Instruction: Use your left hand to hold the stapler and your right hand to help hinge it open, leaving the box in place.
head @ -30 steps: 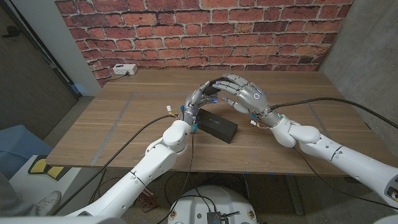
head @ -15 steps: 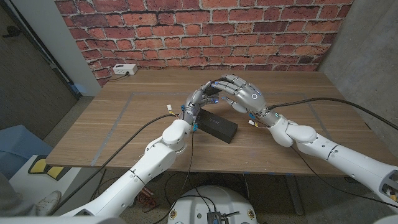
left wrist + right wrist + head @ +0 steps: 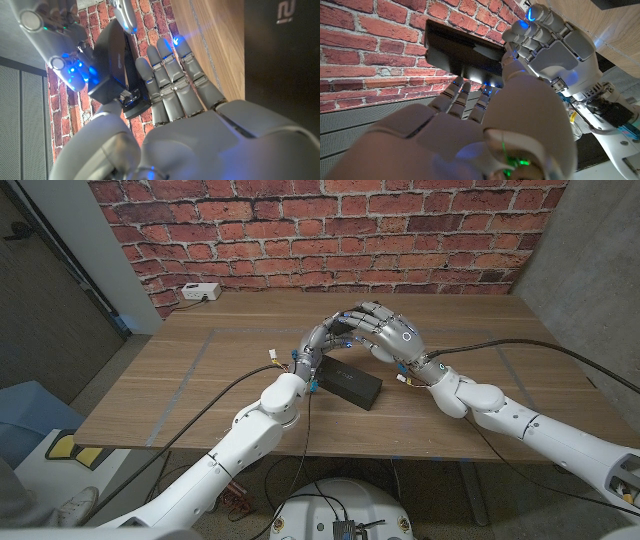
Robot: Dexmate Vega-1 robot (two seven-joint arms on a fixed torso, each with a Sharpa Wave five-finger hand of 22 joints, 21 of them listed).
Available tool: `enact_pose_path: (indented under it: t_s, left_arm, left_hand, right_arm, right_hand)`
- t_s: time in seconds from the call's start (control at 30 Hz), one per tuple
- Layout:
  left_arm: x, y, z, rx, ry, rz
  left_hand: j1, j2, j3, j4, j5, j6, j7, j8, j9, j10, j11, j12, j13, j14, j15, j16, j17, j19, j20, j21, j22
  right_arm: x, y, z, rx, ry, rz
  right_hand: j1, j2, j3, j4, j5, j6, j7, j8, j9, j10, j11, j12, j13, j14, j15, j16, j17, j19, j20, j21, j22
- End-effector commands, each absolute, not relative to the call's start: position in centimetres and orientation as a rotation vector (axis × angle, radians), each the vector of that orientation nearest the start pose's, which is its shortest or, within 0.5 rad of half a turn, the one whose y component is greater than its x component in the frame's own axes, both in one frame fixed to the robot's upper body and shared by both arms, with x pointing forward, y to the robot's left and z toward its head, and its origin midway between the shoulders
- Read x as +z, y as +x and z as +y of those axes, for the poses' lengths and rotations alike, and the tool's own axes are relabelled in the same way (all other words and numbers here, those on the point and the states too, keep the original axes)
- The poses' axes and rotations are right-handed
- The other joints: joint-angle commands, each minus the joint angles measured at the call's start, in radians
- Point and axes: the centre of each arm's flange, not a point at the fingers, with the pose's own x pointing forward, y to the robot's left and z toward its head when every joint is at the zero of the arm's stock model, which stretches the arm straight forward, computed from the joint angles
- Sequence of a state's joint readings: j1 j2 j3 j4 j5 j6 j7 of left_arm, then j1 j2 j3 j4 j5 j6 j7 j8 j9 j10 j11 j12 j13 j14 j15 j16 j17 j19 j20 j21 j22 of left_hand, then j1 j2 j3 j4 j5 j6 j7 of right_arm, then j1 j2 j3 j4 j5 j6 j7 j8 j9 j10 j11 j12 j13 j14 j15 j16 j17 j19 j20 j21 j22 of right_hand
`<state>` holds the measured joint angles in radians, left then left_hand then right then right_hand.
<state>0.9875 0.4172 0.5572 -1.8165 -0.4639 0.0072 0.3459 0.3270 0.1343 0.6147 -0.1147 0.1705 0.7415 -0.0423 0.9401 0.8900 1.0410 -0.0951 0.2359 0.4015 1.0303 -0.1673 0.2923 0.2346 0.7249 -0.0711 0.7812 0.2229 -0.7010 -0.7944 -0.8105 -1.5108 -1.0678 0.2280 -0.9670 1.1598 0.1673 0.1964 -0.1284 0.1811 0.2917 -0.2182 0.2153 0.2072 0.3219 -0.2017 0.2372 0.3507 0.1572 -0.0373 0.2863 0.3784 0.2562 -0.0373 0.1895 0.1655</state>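
Observation:
The black stapler [image 3: 112,57] is up in the air between my two hands, above the black box [image 3: 350,383] that lies on the wooden table [image 3: 200,370]. My left hand [image 3: 322,340] grips the stapler between thumb and fingers. My right hand [image 3: 395,335] meets it from the other side, its fingertips on the stapler's upper part. In the right wrist view the stapler [image 3: 460,50] shows as a dark slab past my right hand [image 3: 445,135], with my left hand [image 3: 550,50] wrapped on it. In the head view the fingers hide most of the stapler. The box [image 3: 280,60] lies under my left hand [image 3: 200,130].
A white socket block [image 3: 197,292] sits at the table's back left by the brick wall [image 3: 330,230]. Cables [image 3: 520,345] trail over the table from both wrists. Bare wood lies to the left and right of the hands.
My right forearm has shifted a little to the left and nearer. Both hands stay together on the stapler above the box, which has not moved.

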Motion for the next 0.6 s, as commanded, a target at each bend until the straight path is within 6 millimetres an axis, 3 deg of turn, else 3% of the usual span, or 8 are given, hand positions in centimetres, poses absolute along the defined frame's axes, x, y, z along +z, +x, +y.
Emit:
enact_pose_path:
  t_s: [0.03,0.2,0.6]
  left_arm:
    - [-4.46,56.16,9.94,-0.303,-0.045,-0.530]
    - [-4.72,56.18,9.79,-0.301,-0.063,-0.530]
    - [-5.21,56.05,9.78,-0.304,-0.071,-0.520]
  left_hand:
    - [0.044,0.053,0.204,0.149,0.009,0.062,-0.049,0.007,0.003,0.009,-0.003,-0.002,0.002,0.003,-0.044,0.006,0.003,-0.003,-0.024,0.010,0.002]
    - [0.044,0.053,0.204,0.147,0.010,0.065,-0.047,0.008,0.001,0.013,-0.001,-0.002,0.001,0.004,-0.044,0.006,0.003,-0.004,-0.024,0.012,0.002]
    - [0.044,0.050,0.202,0.142,0.010,0.067,-0.043,0.007,-0.005,0.014,-0.003,-0.002,0.001,0.006,-0.043,0.008,0.003,-0.006,-0.024,0.018,0.001]
  right_arm:
    - [-3.06,55.23,-17.39,-0.206,-1.464,-1.605]
    - [-3.11,55.30,-17.32,-0.212,-1.460,-1.602]
    - [-3.32,55.40,-17.36,-0.229,-1.407,-1.616]
  right_hand:
    - [0.016,0.001,0.007,0.000,-0.001,0.019,0.000,0.012,0.003,0.018,-0.002,0.013,0.004,0.008,-0.192,0.010,0.007,0.016,-0.115,0.009,0.005]
    - [0.020,0.006,0.011,0.001,0.000,0.032,0.000,0.013,0.003,0.030,-0.002,0.016,0.007,0.018,-0.192,0.017,0.015,0.026,-0.117,0.010,0.005]
    - [0.032,0.016,0.032,0.015,0.002,0.158,0.001,0.035,0.007,0.116,0.001,0.040,0.026,0.094,-0.195,0.071,0.071,0.079,-0.109,0.019,0.009]
